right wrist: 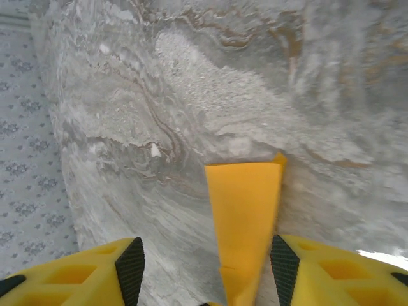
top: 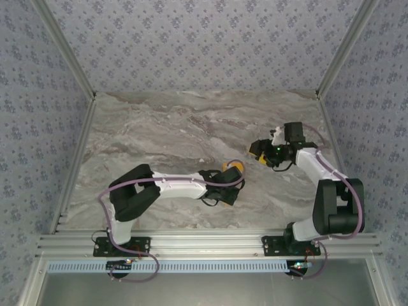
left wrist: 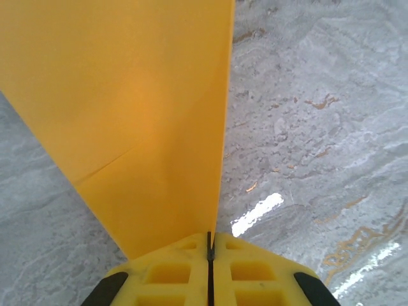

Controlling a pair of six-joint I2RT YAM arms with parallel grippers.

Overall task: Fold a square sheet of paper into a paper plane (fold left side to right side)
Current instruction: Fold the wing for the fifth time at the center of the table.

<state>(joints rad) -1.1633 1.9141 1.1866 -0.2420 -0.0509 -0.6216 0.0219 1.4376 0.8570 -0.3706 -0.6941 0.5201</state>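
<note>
We are working over the grey marbled surface (top: 191, 127), and we are judging the fold of left side onto right side to be under way, not finished. The left pincer (left wrist: 209, 245), reaching toward the middle of the surface, is clamping shut on the near end of the square sheet of thin orange-yellow paper (left wrist: 140, 127). Its yellow fingers are meeting with only the paper between them. The right pincer (right wrist: 207, 255) is standing open nearby, farther back and to the right. An orange-yellow strip, which we are taking for the same sheet (right wrist: 245, 210), is lying beyond its spread black pads and touching neither.

To do this step well, we are wanting the left pincer to hold firm without dragging, so that the edges are meeting squarely. The right pincer should be pressing along the fold line only once those edges are lining up, since thin paper is likely to buckle or slide on so smooth a surface.

In the left wrist view the sheet is running straight away from the pincer, its long axis along the pincer's reach, and widening toward the far end. Its right edge is rising as a clean straight line from the seam between the fingers. A faint slanting crease (left wrist: 105, 164) is crossing its lower left part. From above, the paper (top: 233, 167) is showing too small for us to tell which way it is pointing.
</note>
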